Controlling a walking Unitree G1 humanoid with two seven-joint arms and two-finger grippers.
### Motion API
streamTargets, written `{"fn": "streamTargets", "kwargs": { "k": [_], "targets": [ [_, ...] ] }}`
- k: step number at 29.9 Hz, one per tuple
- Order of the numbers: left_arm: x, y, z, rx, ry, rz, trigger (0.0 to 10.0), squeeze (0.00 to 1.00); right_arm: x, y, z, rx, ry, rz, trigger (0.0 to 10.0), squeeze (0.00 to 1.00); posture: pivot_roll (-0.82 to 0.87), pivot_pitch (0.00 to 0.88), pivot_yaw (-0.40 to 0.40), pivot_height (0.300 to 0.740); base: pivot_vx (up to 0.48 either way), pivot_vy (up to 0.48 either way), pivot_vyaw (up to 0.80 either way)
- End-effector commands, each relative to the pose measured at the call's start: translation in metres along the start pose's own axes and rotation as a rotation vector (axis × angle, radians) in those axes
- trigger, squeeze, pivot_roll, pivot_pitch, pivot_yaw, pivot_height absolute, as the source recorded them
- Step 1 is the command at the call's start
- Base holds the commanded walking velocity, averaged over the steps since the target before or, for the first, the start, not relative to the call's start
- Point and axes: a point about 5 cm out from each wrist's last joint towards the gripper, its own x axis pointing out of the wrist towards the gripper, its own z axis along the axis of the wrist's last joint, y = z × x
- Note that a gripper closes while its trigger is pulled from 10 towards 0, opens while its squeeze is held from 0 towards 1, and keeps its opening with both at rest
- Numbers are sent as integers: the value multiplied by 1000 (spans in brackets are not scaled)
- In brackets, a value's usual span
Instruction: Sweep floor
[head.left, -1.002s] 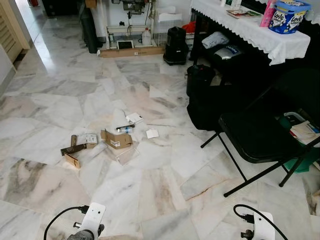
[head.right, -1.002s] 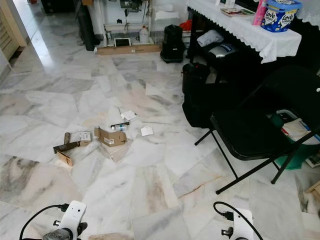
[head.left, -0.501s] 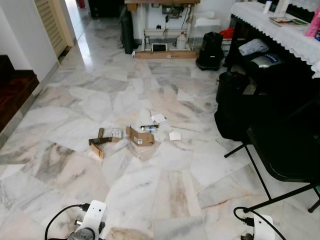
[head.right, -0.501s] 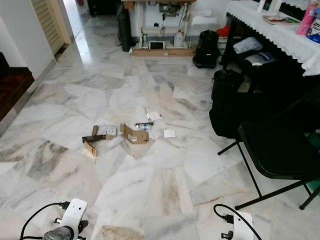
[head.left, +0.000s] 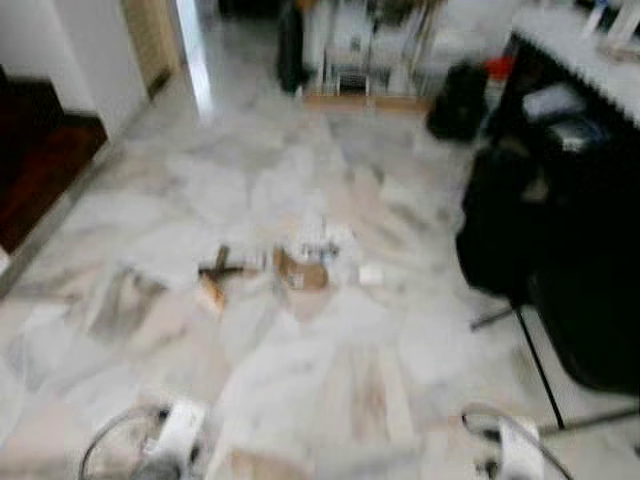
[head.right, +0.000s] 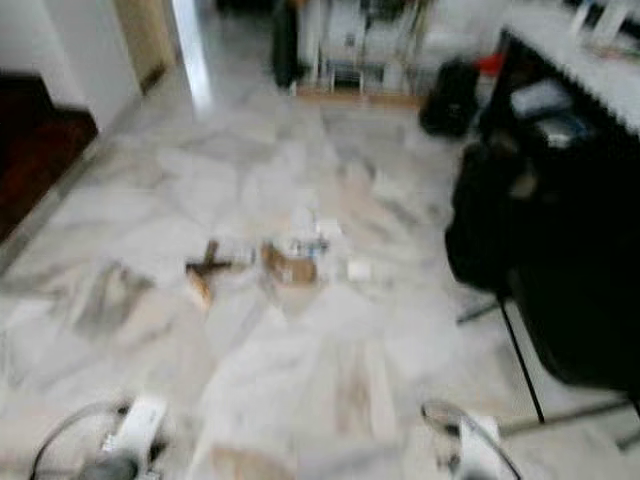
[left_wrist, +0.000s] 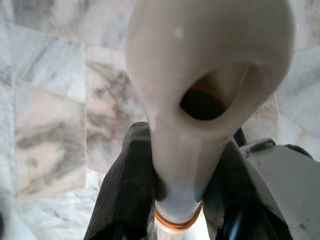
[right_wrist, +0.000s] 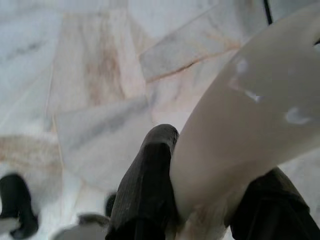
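Blurred cardboard litter, marble floor

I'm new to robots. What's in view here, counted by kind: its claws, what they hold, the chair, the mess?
left gripper and right gripper: 2
cream handle, one clamped in each: 2
black folding chair: 1
litter pile, pieces too blurred to count: 1
Total: 6

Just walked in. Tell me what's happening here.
The robot is on a marble floor, its head views blurred. Each gripper is clamped on a white plastic handle: the left gripper on one with a hanging hole, the right gripper on a curved one. Ahead lies a scatter of cardboard scraps and paper litter, unswept, beside a black folding chair.
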Motion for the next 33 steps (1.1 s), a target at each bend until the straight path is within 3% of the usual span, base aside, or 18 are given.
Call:
{"fn": "streamTargets", "kwargs": {
  "k": [1, 14, 24, 33],
  "targets": [
    [-7, -13, -35, -331, 69, 30, 10000, 0, -4, 73, 0, 19, -13, 253, 10000, 0, 10, 58, -125, 740, 304, 0, 0],
    [-7, 7, -30, -333, 48, 46, 10000, 0, -5, 79, 1, 15, -17, 265, 10000, 0, 11, 62, -125, 740, 312, 0, 0],
    [-9, 4, -36, -335, 58, 43, 10000, 0, -6, 86, -3, -7, -5, 275, 10000, 0, 12, 61, -128, 740, 314, 0, 248],
    [-9, 2, -38, -333, 63, 41, 10000, 0, -5, 78, -2, 8, -8, 265, 10000, 0, 13, 60, -127, 740, 315, 0, 0]
  ]
}}
